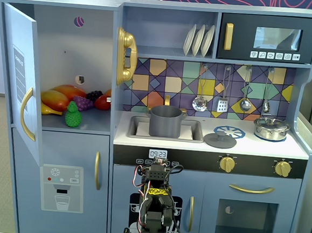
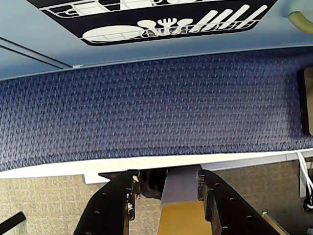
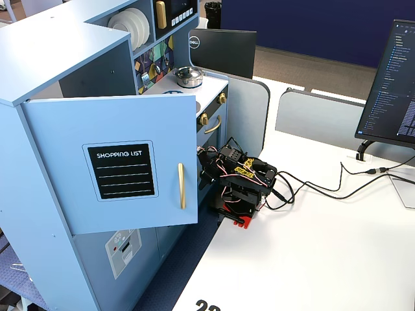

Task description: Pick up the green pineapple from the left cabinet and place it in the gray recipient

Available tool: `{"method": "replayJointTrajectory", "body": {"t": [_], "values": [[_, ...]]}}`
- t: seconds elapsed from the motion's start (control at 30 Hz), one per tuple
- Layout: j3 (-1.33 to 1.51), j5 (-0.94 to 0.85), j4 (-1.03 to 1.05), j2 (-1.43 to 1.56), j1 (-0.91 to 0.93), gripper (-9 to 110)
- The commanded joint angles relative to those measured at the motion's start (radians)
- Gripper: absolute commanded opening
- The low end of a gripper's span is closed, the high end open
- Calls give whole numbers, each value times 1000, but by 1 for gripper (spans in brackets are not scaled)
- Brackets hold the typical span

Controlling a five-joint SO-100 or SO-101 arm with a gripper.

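We are seeing the tool [image 2: 167, 188] folded low, fingers apart and empty. The green pineapple [image 1: 73, 115] is sitting at the left cabinet [image 1: 69, 45] shelf's front, beside the purple grapes [image 1: 82, 103]; reaching in, we are risking snagging the open door [image 1: 22, 79] or grabbing grapes.

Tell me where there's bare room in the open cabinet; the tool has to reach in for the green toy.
Free: the shelf's front edge right of the bumpy green plastic pineapple, and all the space above the fruit. Crowded: the back, across to the right wall, where the orange-yellow mango, purple grape bunch and red fruit huddle just behind the pineapple.
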Motion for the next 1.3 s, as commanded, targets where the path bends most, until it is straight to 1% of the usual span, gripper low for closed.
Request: {"method": "replayJointTrajectory", "body": {"t": [0.0, 0.23, 0.3, 0.33, 0.37, 0.43, 0.47, 0.53, 0.6, 0.63, 0.7, 0.77, 0.87, 0.9, 0.97, 1.13, 1.27], "values": [[5, -18, 178, -2, 25, 0], [5, -38, 175, -2, 25, 0], [5, -75, 161, -2, 25, 0], [5, -84, 130, -2, 9, 0], [5, -57, 69, -2, -44, 2], [5, -20, -124, -5, -198, 5], [5, -32, -268, -5, -290, 5], [5, -23, -666, -8, -528, 7], [3, -78, -1126, -41, -785, 5], [-25, -132, -1272, -77, -894, 3], [-160, -187, -1328, -187, -1025, 7], [-325, -183, -1355, -318, -1017, 13], [-517, -190, -1362, -471, -950, 17], [-546, -190, -1385, -506, -920, 19], [-586, -169, -1433, -557, -894, 19], [-657, -152, -1456, -646, -847, 23], [-718, -110, -1471, -739, -788, 35]]}}
